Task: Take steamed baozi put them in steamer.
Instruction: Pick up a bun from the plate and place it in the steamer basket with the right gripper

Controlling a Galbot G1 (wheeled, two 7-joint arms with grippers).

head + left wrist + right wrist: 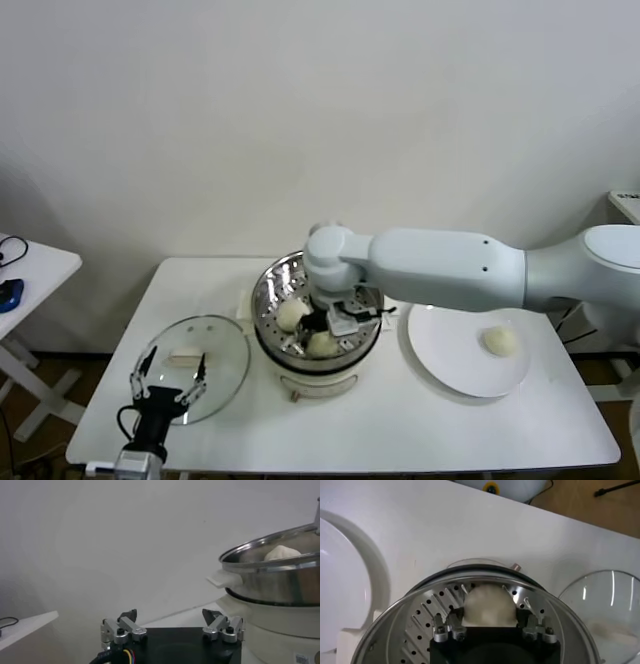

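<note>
From the head view, the right tool (335,322) is reaching into the steamer (268,290), clamping 1 baozi (322,344) beside another (292,313); 1 is waiting on the plate (440,370).

The left wrist view is showing the left tool (172,625) idling, jaws apart.

In the right wrist view, releasing too high is risking the bun rolling against its neighbour.

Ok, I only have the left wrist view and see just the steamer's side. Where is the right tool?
Observer: Down inside the steamer. The right tool is closed on a baozi.
Operator: Anything left on the plate?
Observer: A single baozi lies on the white plate.
Operator: And what is under my left tool?
Observer: The left tool, open, hangs over the glass lid on the table.
</note>
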